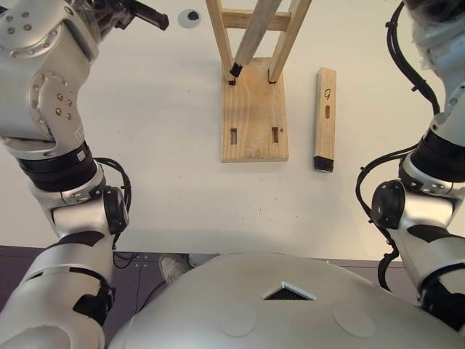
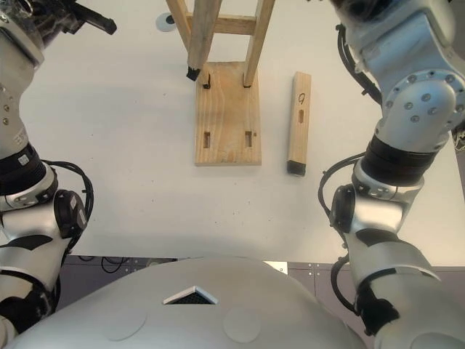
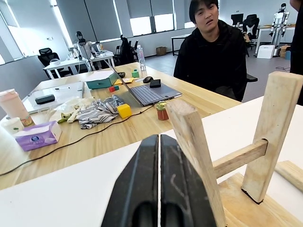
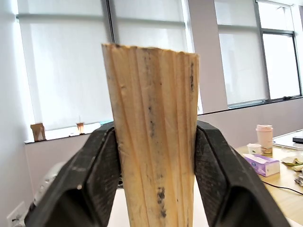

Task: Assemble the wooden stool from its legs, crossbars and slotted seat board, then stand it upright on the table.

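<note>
Left eye view: pen-marked loose leg (image 1: 326, 116)

The table (image 1: 145, 145) is lit evenly and brightly from above; only faint, soft shadows are cast beside the seat board (image 1: 254, 109). Daylight is admitted through shaded windows (image 4: 61, 71), and the leg (image 4: 151, 142) is backlit.
</note>
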Available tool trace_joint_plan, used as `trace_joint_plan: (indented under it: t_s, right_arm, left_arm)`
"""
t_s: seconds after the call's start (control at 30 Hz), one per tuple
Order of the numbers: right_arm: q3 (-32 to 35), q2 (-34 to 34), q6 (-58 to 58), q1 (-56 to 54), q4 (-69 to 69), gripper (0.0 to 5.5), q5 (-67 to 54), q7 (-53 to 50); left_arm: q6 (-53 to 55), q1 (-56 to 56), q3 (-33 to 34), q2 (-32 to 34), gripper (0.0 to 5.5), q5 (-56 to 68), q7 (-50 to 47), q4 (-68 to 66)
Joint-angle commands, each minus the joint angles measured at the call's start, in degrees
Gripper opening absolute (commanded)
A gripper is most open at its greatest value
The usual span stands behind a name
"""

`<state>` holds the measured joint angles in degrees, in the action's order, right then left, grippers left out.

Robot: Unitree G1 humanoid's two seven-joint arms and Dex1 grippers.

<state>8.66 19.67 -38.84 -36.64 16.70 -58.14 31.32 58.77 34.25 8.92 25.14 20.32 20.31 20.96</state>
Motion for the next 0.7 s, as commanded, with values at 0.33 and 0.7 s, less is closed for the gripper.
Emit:
trace_joint_plan:
  t_s: [0.33, 0.7]
  right_arm:
    - [-3.7, 0.4, 1.7, 1.8, 1.1, 2.07, 6.5, 1.7]
    - [-5.0, -0.7, 2.7, 2.7, 0.3, 2.06, 8.7, 1.4]
  left_arm:
    - [2.0, 1.6, 0.3, -3.2, 0.00, 1.5, -4.1, 0.7]
    - [3.2, 1.3, -0.3, -7.2, 0.00, 3.3, -7.1, 2.1]
